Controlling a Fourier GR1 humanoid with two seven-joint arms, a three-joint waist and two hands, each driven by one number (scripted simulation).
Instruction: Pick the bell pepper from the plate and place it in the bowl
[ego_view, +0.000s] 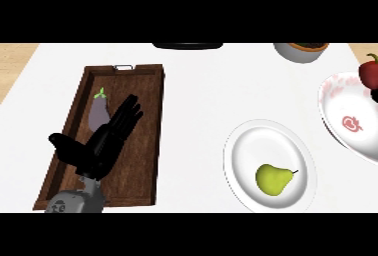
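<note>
**A:** Item one, the task's thing?

**B:** Bell pepper (370, 71), dark red, cut off by the right edge of the view. It is held up over the far side of a patterned bowl (345, 107), white with red markings. The right hand is holding it.

**A:** And where is it meant to go?

**B:** Bowl (297, 54), white with red markings, at the right edge of the view. It is right below the held pepper. I can't make out whether it holds anything.

**A:** Other items near those?

**B:** White plate (251, 145), nearer and to the middle, carrying a green pear (274, 180). A dark object (188, 45) at the far edge, too little showing to name.

**A:** Hands?

**B:** Left hand (100, 145), black, fingers straight and spread, thumb out to the side, holding nothing. It is over a wooden tray (151, 130) at the left, its fingertips beside an eggplant (98, 111) lying in that tray. That is well apart from the pepper. A black bit of the right hand shows at the right edge, just under the pepper.

**A:** Progress entry?

**B:** By my reckoning, the pick and carry are done. The pepper is over the bowl, grasped, with lowering and release to come. The right hand is the one holding it.
</note>
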